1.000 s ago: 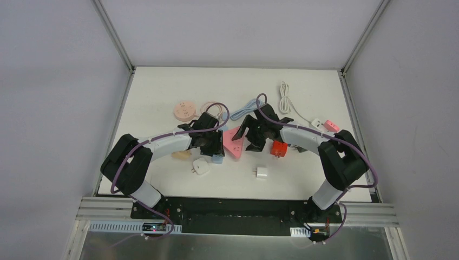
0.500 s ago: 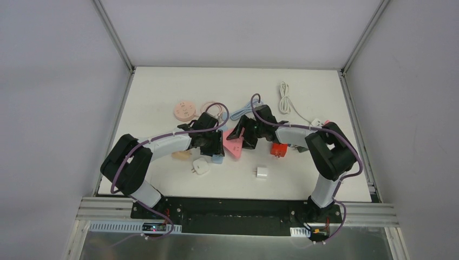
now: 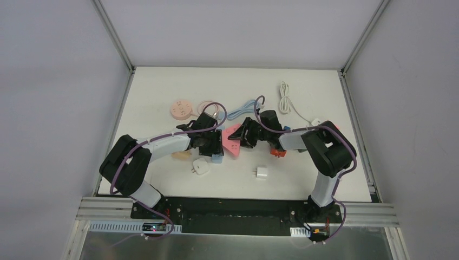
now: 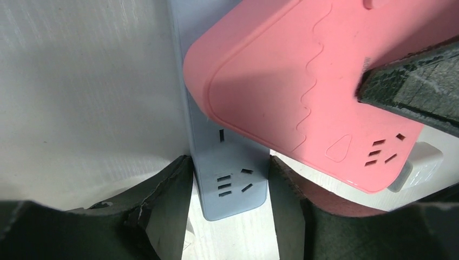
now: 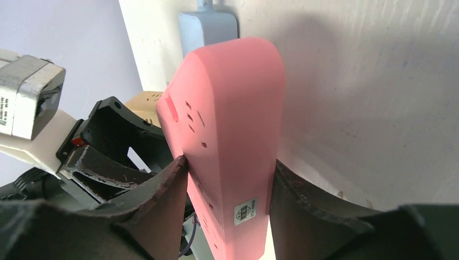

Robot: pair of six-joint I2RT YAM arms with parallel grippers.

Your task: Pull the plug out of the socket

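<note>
Strips gripped, 1 per gripper.
My left gripper (image 4: 230,170) clamps the blue power strip (image 4: 219,135); my right gripper (image 5: 227,173) clamps the pink power strip (image 5: 233,97) overlapping it, a white plug (image 4: 425,162) lying apart on the table.

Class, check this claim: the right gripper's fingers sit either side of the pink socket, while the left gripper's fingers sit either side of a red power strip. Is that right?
Not quite. The power strip between the fingers of the left gripper is light blue, not red, as the left wrist view shows. The right gripper does sit either side of the pink socket.
</note>
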